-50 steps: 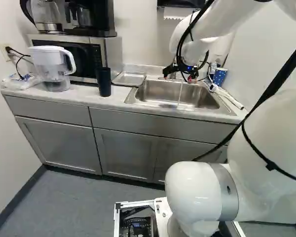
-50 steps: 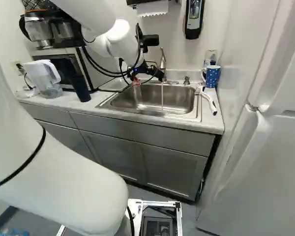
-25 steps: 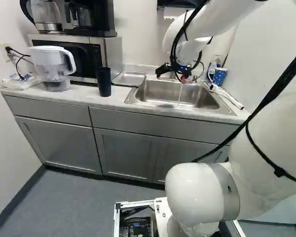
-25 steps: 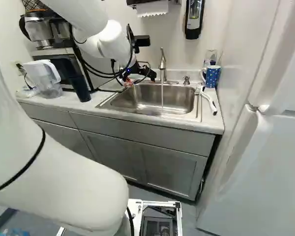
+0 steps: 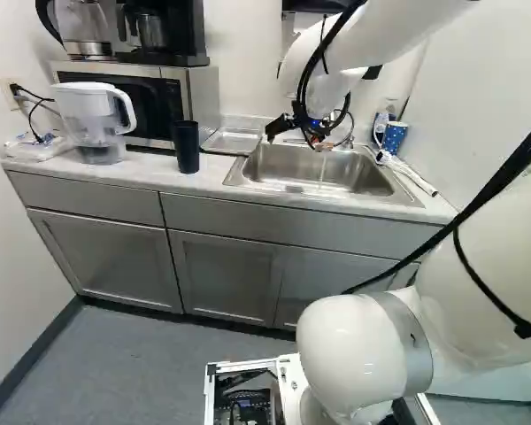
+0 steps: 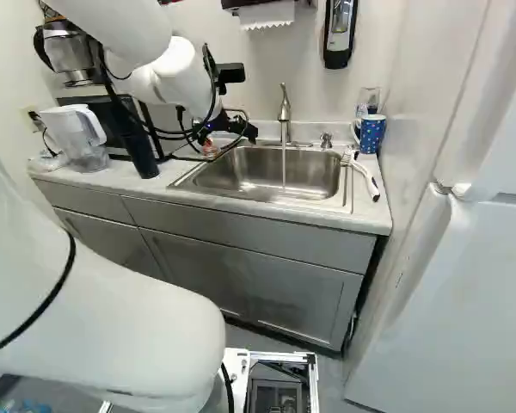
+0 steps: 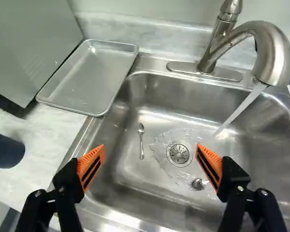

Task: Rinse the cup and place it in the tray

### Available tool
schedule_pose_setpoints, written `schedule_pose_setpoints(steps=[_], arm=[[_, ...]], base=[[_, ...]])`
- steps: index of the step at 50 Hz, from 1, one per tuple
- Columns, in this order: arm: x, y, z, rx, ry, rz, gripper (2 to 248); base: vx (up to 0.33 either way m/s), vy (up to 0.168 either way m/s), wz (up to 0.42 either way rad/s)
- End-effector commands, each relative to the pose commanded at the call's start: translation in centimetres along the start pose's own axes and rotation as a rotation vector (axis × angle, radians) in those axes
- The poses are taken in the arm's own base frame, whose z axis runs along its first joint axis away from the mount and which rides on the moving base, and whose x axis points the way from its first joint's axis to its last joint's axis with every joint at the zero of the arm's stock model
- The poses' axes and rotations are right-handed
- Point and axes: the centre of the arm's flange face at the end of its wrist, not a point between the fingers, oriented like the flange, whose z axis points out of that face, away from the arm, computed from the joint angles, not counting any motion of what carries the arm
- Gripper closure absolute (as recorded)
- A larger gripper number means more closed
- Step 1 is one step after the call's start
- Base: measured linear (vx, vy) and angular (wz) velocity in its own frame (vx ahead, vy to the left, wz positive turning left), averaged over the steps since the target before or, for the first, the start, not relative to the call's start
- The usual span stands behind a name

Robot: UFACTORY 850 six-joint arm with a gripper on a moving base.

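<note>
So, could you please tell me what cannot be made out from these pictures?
- Dark cup: partly cut off by the wrist view's edge; its inside is too dark to read in the left base view.
- Small object near the drain: too small and blurred to name in the wrist view.
- Tray: mostly hidden behind the arm in the right base view.

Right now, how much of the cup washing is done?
The faucet is on: that looks done. The claw is open, holding nothing, over the sink. Probably left: pick up the dark cup from the counter, rinse it, and set it in the tray.
</note>
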Motion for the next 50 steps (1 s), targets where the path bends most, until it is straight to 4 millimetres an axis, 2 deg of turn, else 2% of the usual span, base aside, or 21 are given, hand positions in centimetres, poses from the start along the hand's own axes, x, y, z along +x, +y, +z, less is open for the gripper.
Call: schedule_pose_setpoints(steps=[19, 50], arm=[[-0.7, -2.9, -0.7, 0.053, 0.004, -0.048, 3], [-0.5, -7.6, -0.5, 0.137, 0.0, -0.124, 3]], base=[[0.0, 0.0, 0.0], [0.0, 0.0, 0.0]])
